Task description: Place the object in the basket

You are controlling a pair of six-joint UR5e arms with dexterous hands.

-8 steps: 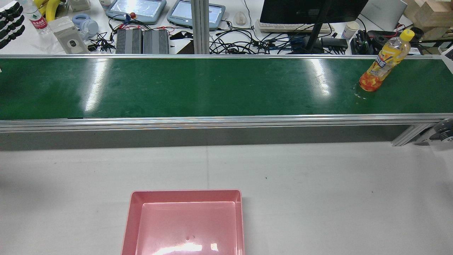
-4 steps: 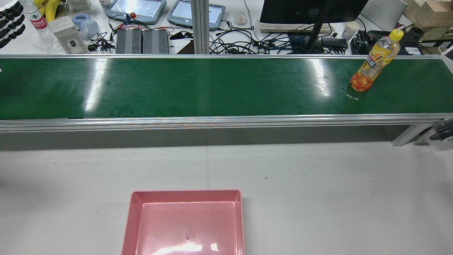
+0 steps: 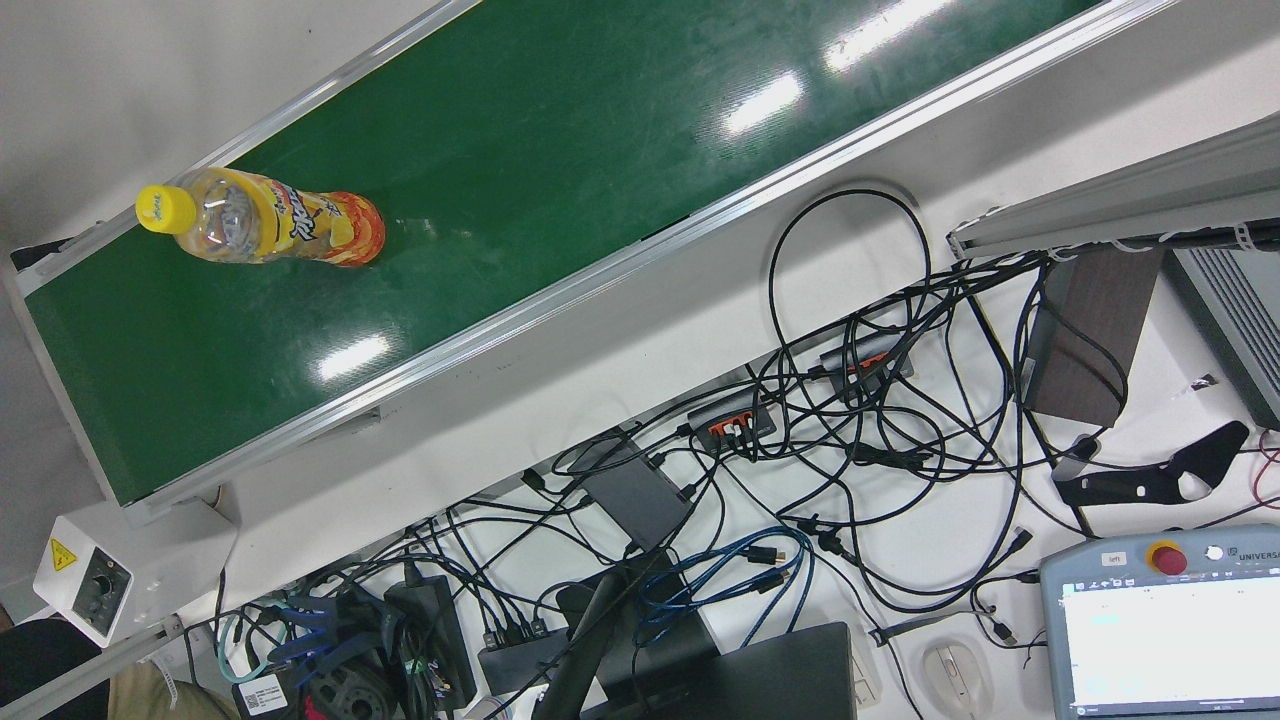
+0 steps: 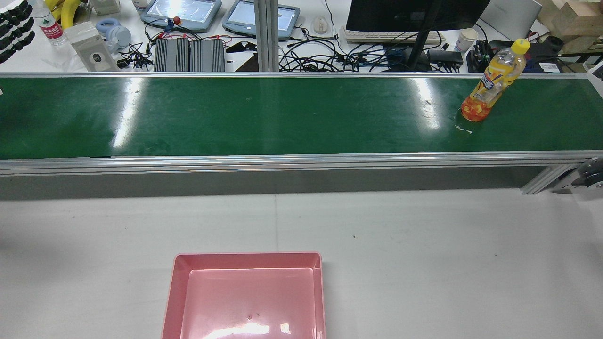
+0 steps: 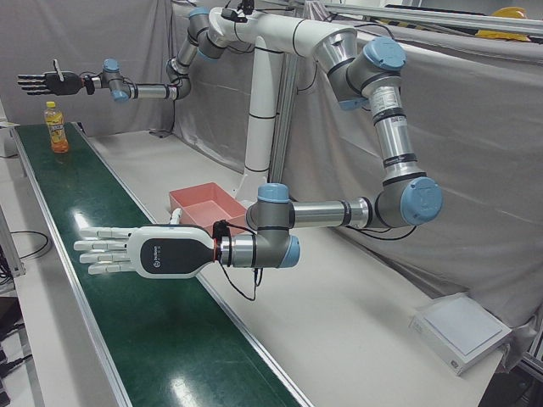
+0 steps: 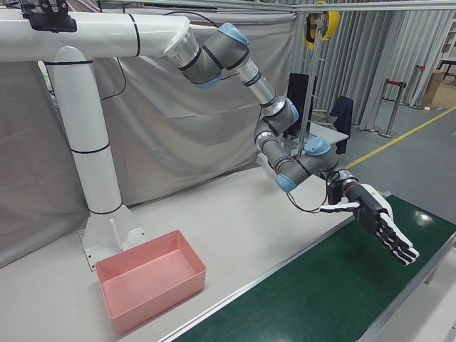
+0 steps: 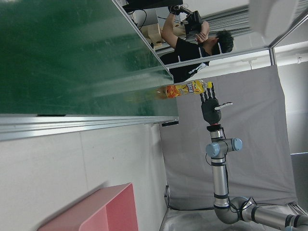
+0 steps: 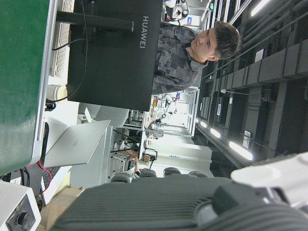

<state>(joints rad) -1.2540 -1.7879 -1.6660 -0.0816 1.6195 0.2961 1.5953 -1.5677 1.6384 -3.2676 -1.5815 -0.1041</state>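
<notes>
A yellow-capped bottle of orange drink (image 4: 492, 81) stands upright near the right end of the green conveyor belt (image 4: 282, 117); it also shows in the front view (image 3: 262, 228) and far off in the left-front view (image 5: 56, 127). The pink basket (image 4: 247, 254) sits empty on the white table near me, a little left of centre. My left hand (image 5: 127, 252) hovers flat over the belt with fingers spread, far from the bottle; its dark fingers (image 4: 14, 26) show at the top left. My right hand (image 5: 47, 82) hangs open, about level with the bottle's top.
Behind the belt a desk carries a monitor (image 4: 414, 14), teach pendants (image 4: 181, 12), power bricks and tangled cables (image 3: 800, 450). A control box (image 3: 95, 585) sits at the belt's end. A person (image 7: 192, 43) stands beyond the belt. White table lies between the belt and the basket.
The bottle has travelled leftward along the belt, still upright. The left hand's fingers have drifted slightly up. The basket has not moved.
</notes>
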